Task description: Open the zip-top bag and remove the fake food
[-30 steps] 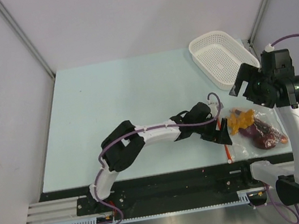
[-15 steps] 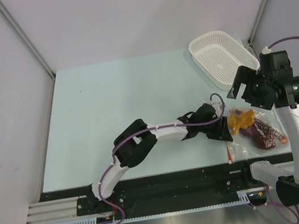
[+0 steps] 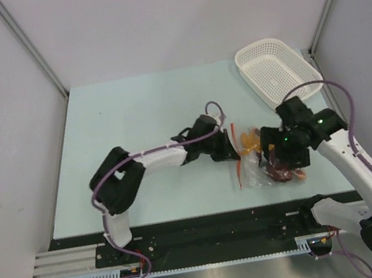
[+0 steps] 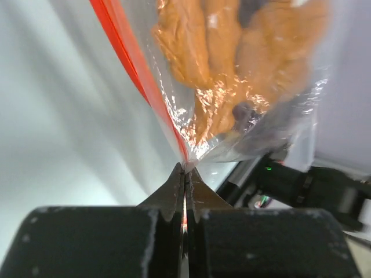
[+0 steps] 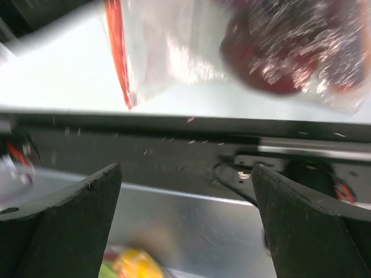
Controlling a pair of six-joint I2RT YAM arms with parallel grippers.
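The zip-top bag (image 3: 253,165) lies clear and crinkled on the pale table, with its red zip strip (image 3: 236,150) on the left. My left gripper (image 3: 227,148) is shut on that edge. In the left wrist view the jaws pinch the red zip strip (image 4: 139,69) near its middle, and the orange fake food (image 4: 232,52) hangs just beyond. My right gripper (image 3: 281,159) hovers open over the bag's right side. In its own view the bag (image 5: 174,46) and a dark maroon lump (image 5: 278,58) sit past the open right gripper (image 5: 185,171), apart from the fingers (image 5: 75,220).
A white perforated basket (image 3: 273,71) stands at the table's back right corner. A black rail (image 3: 208,228) runs along the near edge, with metal plate (image 5: 191,231) below it. Grey walls close in both sides. A blurred yellow-green thing (image 5: 130,263) shows low in the right wrist view.
My left gripper closed on the bag's zip edge and dragged the bag left and farther onto the table. The right arm swung down and left to hover over the bag.
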